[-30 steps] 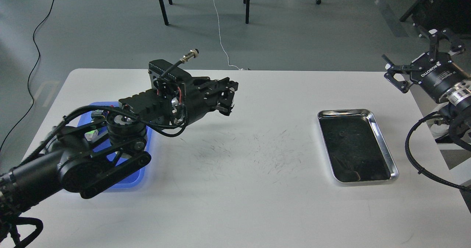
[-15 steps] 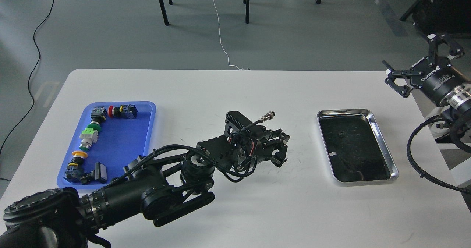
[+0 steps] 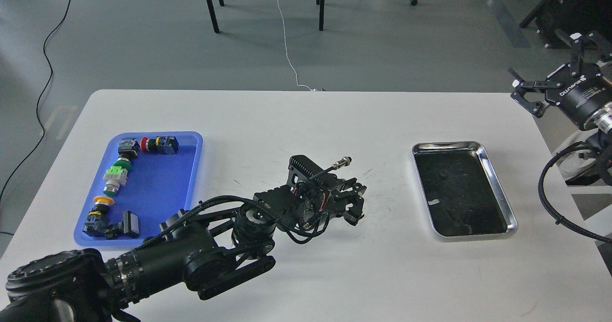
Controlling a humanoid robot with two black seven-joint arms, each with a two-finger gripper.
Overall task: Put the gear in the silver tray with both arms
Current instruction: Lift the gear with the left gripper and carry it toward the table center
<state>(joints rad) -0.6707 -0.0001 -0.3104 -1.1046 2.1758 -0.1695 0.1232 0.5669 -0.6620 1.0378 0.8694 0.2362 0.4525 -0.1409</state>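
Note:
The silver tray [image 3: 500,191] lies on the right side of the white table, its dark bottom bare apart from small specks. My left gripper [image 3: 356,203] hangs low over the middle of the table, well left of the tray. Its fingers are closed around a small dark toothed piece, the gear [image 3: 357,186], which is hard to tell from the black fingers. My right gripper [image 3: 554,66] is open and empty. It is raised beyond the table's right edge, above and to the right of the tray.
A blue plastic tray [image 3: 158,188] at the left holds several push-button switches [image 3: 114,178]. The left arm's thick links [image 3: 201,255] lie across the front left of the table. Chair legs and cables are on the floor behind the table.
My left arm has swung from over the blue tray to the table's middle and sunk lower, uncovering the blue tray. My right gripper has drifted right and up, staying open.

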